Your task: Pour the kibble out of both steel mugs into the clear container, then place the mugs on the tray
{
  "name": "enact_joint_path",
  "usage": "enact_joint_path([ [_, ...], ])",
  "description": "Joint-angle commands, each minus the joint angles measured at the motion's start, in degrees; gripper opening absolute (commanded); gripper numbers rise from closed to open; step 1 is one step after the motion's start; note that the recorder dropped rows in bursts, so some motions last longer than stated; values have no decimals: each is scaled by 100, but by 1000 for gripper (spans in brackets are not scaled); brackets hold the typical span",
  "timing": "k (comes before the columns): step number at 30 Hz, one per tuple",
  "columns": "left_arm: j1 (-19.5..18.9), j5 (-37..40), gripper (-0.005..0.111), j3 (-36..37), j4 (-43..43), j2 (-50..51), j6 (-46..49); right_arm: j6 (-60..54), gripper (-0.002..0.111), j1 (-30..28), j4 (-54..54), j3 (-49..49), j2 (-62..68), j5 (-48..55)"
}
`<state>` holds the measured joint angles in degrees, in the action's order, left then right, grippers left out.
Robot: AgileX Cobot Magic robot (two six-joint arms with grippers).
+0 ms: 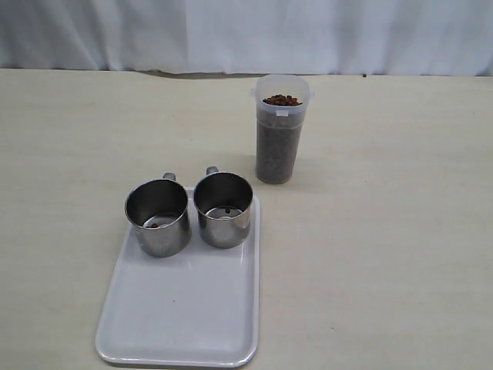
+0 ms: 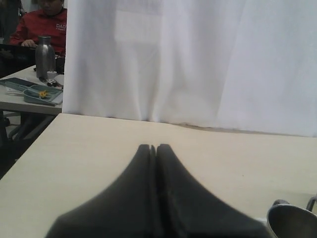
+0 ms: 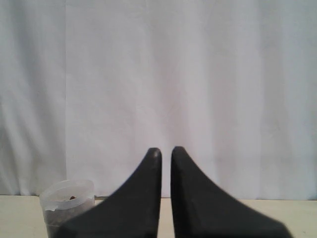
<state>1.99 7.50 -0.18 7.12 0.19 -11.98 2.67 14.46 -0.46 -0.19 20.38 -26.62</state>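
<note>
Two steel mugs stand side by side on the far end of the white tray (image 1: 185, 308), handles turned away. A pellet or two lies in the left mug (image 1: 158, 217); the right mug (image 1: 223, 208) looks almost bare inside. Beyond the tray stands the clear container (image 1: 280, 139), filled with kibble (image 1: 282, 100) nearly to its rim. Neither gripper appears in the exterior view. My left gripper (image 2: 154, 147) is shut with nothing in it, and a mug rim (image 2: 292, 220) shows beside it. My right gripper (image 3: 166, 148) has only a thin slit between its jaws and holds nothing; the container (image 3: 67, 203) stands off to one side.
A white curtain (image 1: 246, 31) hangs along the table's far edge. Past the table's side edge, the left wrist view shows another table with a steel flask (image 2: 44, 55) and a person in red (image 2: 42, 25).
</note>
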Motion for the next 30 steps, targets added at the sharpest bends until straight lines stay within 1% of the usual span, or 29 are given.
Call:
enact_joint_path([
  [1, 3, -111, 0, 18, -176, -19, -89, -20, 5, -35, 11, 19, -22, 15],
  [14, 3, -100, 0, 18, -177, -19, -89, -20, 5, 5, 11, 19, -23, 6],
  [15, 3, -100, 0, 18, -177, -19, -89, -20, 5, 308, 242, 19, -23, 1],
  [17, 3, -100, 0, 18, -177, -19, -89, -478, 5, 564, 407, 19, -50, -8],
  [18, 3, -100, 0, 18, -177, -19, -89, -505, 5, 677, 531, 19, -68, 33],
  [19, 3, -100, 0, 18, -177, -19, -89, -510, 5, 773, 612, 19, -120, 149],
  [22, 3, -42, 0, 18, -165, -19, -89, -799, 5, 808, 573, 19, -749, 1269],
  [24, 3, 2, 0, 18, -165, -19, -89, -945, 5, 700, 573, 19, -1410, 1799],
  [26, 3, -10, 0, 18, -165, -19, -89, -945, 5, 317, 573, 19, -2033, 2136],
  [27, 3, -10, 0, 18, -165, -19, -89, -920, 5, 0, 613, 19, -2038, 2361],
  [30, 3, -10, 0, 18, -165, -19, -89, -898, 5, -494, 732, 19, -2038, 2546],
])
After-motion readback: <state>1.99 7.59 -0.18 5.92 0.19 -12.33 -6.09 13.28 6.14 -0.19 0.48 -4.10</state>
